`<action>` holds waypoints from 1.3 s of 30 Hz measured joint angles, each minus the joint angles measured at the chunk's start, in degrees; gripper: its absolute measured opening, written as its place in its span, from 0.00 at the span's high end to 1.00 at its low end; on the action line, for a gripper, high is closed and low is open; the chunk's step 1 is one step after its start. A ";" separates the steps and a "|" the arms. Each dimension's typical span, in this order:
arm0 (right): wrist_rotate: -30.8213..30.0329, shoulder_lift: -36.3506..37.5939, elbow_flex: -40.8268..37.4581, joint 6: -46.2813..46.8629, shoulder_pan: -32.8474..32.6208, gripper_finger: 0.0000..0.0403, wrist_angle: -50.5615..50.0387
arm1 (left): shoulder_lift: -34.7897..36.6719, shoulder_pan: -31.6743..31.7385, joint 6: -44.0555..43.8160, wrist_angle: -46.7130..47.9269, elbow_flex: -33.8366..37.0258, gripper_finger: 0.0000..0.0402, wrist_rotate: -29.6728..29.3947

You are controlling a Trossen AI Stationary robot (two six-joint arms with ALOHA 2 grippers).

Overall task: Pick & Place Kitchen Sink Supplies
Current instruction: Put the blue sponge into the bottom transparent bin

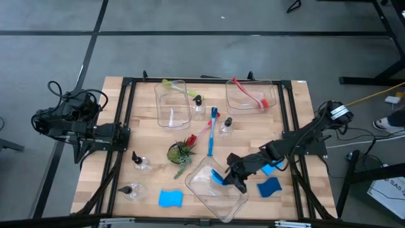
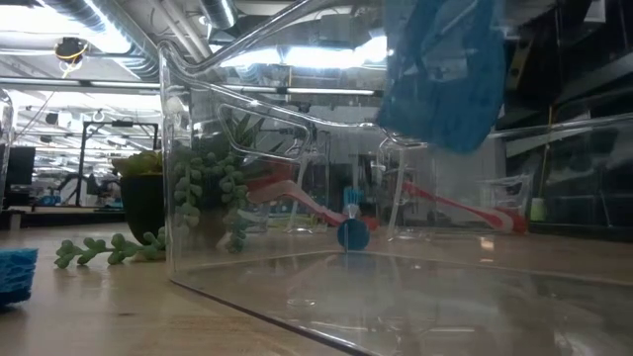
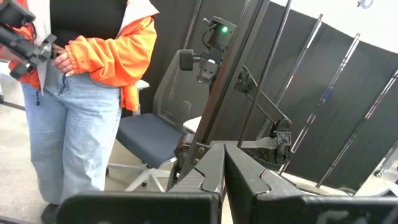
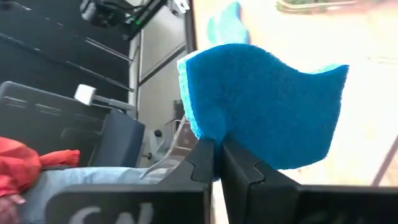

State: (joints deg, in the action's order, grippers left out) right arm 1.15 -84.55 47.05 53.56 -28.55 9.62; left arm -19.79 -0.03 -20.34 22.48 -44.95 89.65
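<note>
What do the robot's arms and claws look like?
Both are dark, jointed arms with black cables trailing from their bases. The left arm has a tangle of cable beside it. The right arm has a small white patch near its base. Each ends in two flat, dark fingers: left gripper, right gripper. Pale lettering shows below the fingers.

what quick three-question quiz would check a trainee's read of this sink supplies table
1. True or false: the right gripper is shut on a blue rectangular sponge.
2. Which container lies under that sponge? A. the clear plastic bin at the table's near edge B. the far bin with the red long-handled brush
3. Fill in: the left gripper is parked off the table's ___ side.

Key: 1 true; 2 A; 3 left
</note>
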 joint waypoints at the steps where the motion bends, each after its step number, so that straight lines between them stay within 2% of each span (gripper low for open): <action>1: -0.03 -0.50 0.00 -0.02 0.06 0.96 0.03 | 0.00 0.02 -0.02 0.02 0.00 0.98 0.00; 18: 2.13 -8.64 0.00 0.91 3.45 0.95 4.29 | 0.00 0.00 0.00 0.01 -0.01 0.98 0.00; 28: 2.99 -8.88 0.00 -1.71 4.85 0.92 4.38 | 0.00 0.01 -0.01 0.02 0.00 0.98 -0.02; 39: 1.22 -8.88 0.00 -4.70 5.18 0.92 4.43 | 0.00 0.00 0.00 0.02 0.00 0.98 -0.02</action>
State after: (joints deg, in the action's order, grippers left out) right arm 2.37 -93.43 47.05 48.86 -23.38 14.05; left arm -19.79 -0.03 -20.34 22.50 -44.95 89.63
